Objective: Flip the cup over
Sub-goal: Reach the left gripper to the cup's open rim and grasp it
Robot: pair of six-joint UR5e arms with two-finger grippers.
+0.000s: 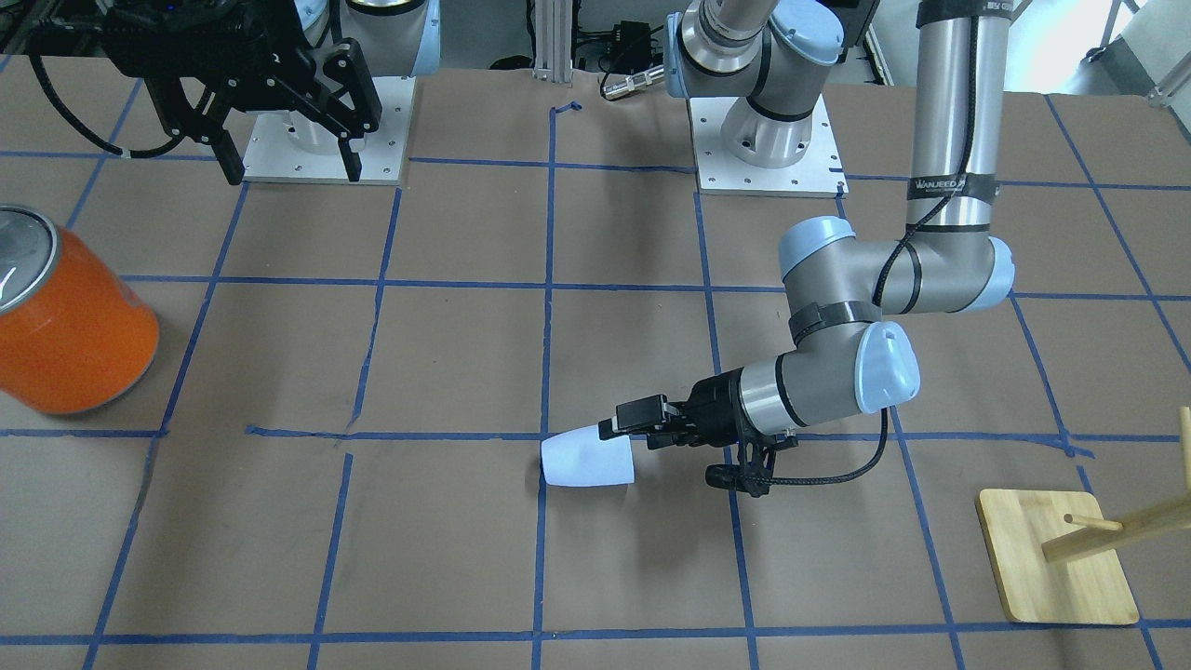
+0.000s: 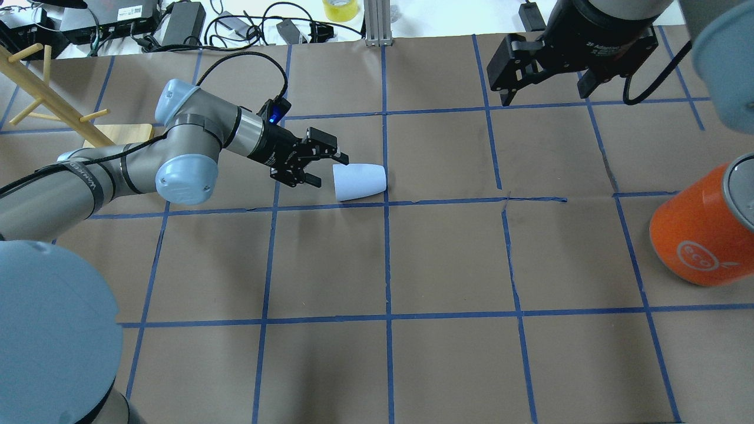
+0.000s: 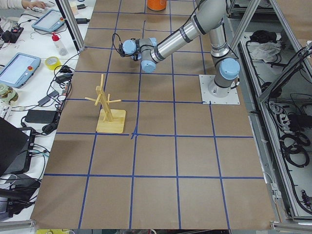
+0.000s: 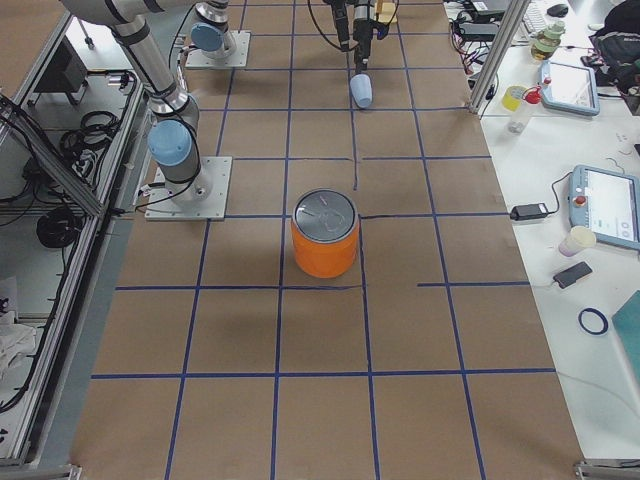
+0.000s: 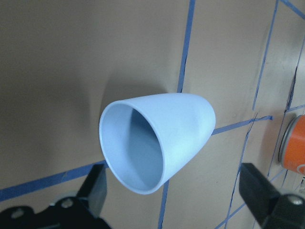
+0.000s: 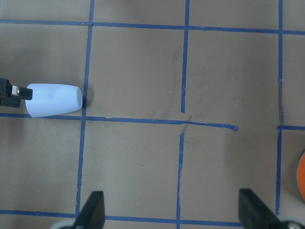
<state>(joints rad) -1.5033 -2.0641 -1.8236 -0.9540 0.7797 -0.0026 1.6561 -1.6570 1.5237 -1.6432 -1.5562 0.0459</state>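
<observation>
The pale lavender-blue cup [image 1: 586, 460] lies on its side on the brown table, next to a blue tape line. It also shows in the overhead view [image 2: 359, 181] and the right wrist view [image 6: 52, 99]. Its open mouth faces my left gripper [image 2: 330, 171], as the left wrist view shows [image 5: 157, 138]. The left gripper is open, low over the table, with its fingers just at the rim end of the cup and not closed on it. My right gripper [image 2: 545, 94] is open and empty, held high near its base, far from the cup.
A big orange can [image 2: 701, 235] with a silver top stands at the table's right side. A wooden peg rack [image 2: 53, 100] on a square base stands behind the left arm. Blue tape lines grid the brown table.
</observation>
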